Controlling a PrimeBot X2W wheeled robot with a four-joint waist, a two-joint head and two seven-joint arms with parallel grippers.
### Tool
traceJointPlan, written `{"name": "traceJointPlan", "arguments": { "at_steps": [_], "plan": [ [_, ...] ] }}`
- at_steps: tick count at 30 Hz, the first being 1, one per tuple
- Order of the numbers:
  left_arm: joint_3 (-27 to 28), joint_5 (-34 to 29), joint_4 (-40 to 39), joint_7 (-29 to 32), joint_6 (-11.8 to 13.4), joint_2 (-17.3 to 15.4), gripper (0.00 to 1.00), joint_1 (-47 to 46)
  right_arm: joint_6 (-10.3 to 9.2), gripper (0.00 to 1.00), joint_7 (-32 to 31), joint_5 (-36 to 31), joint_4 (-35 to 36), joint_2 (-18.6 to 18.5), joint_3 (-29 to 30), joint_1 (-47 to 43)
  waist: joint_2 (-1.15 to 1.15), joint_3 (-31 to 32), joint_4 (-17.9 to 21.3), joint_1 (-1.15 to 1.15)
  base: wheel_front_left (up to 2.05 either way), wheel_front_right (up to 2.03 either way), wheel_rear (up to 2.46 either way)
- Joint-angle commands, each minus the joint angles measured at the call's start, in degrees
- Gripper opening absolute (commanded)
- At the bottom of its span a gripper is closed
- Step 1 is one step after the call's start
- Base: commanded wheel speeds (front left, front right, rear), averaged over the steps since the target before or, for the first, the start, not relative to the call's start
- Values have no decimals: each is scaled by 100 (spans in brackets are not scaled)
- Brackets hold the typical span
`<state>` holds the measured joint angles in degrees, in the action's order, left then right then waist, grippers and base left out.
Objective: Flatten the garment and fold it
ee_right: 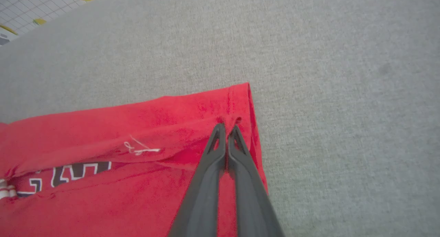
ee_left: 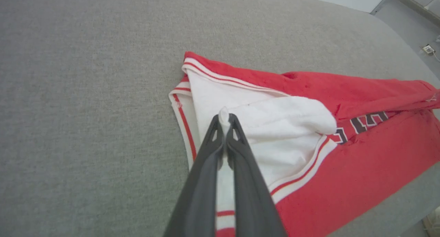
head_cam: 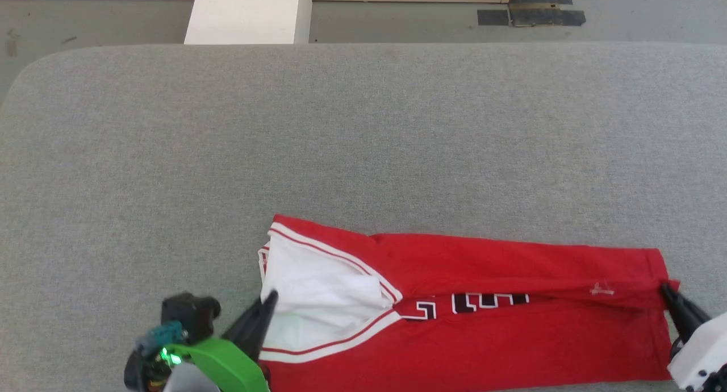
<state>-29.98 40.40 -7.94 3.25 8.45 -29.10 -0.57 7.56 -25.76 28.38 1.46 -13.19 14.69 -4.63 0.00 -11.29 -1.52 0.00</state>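
Note:
The garment (head_cam: 483,335), a red jersey with white inner cloth and striped trim, lies in a long folded band at the near edge of the grey table (head_cam: 363,125). Its two long edges are folded in toward the middle, and black white-outlined letters peek through the gap between them. My left gripper (head_cam: 271,298) is at the shirt's left end, shut on a pinch of white inner cloth (ee_left: 224,118). My right gripper (head_cam: 664,290) is at the right end, shut on a puckered fold of the red hem (ee_right: 227,127). The garment (ee_right: 103,134) carries a small white thread mark near that hem.
A white block (head_cam: 250,14) stands on the floor beyond the table's far edge, with dark tape patches (head_cam: 531,14) to its right. The wide grey cloth surface stretches behind and to the left of the shirt. The table's near edge (ee_left: 405,209) runs close below the garment.

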Motion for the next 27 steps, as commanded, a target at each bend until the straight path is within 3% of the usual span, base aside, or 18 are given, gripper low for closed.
{"name": "traceJointPlan", "arguments": {
  "at_steps": [1, 2, 3, 4, 10, 14, 17, 21, 27],
  "plan": [
    [-38, -23, 108, -10, 24, 44, 0, 82, -8, 0, 55, -46, -81, 59, 2, -70, 0, 28, -3, 0, 0, 0, 0],
    [-62, -19, 187, -8, 28, 70, 0, 92, -8, 28, 81, -86, -130, 75, 14, -79, 0, 38, -1, 0, 0, 0, 0],
    [-103, -50, 291, -5, 25, 81, 54, 86, -8, 100, 108, -152, -198, 87, 17, -81, 0, 59, 3, 0, 0, 0, 0],
    [-122, -77, 366, -26, 27, 98, 100, 71, -8, 100, 121, -193, -252, 99, 11, -75, 0, 82, 6, 0, 0, 0, 0],
    [57, 9, 564, -342, 140, 301, 100, 21, -8, 100, 146, -179, -298, 52, -76, 14, 0, 245, 47, 0, 0, 0, 0],
    [550, -34, 354, -1059, 527, 442, 100, 118, -8, 100, 65, -49, -28, 36, 57, 61, 0, 324, 110, 0, 0, 0, 0],
    [848, -318, 104, -1583, 889, 515, 100, 248, -8, 100, -51, -124, 97, 85, 272, 62, 0, 325, 124, 0, 0, 0, 0],
    [1035, -947, -236, -1787, 1291, 614, 100, 359, -8, 100, -318, -387, 24, 203, 525, 31, 0, 202, 55, 0, 0, 0, 0],
    [1038, -1538, -459, -1821, 1466, 880, 100, 439, -8, 100, -721, -616, -274, 412, 567, 51, 0, -43, -142, 0, 0, 0, 0]
  ]
}}
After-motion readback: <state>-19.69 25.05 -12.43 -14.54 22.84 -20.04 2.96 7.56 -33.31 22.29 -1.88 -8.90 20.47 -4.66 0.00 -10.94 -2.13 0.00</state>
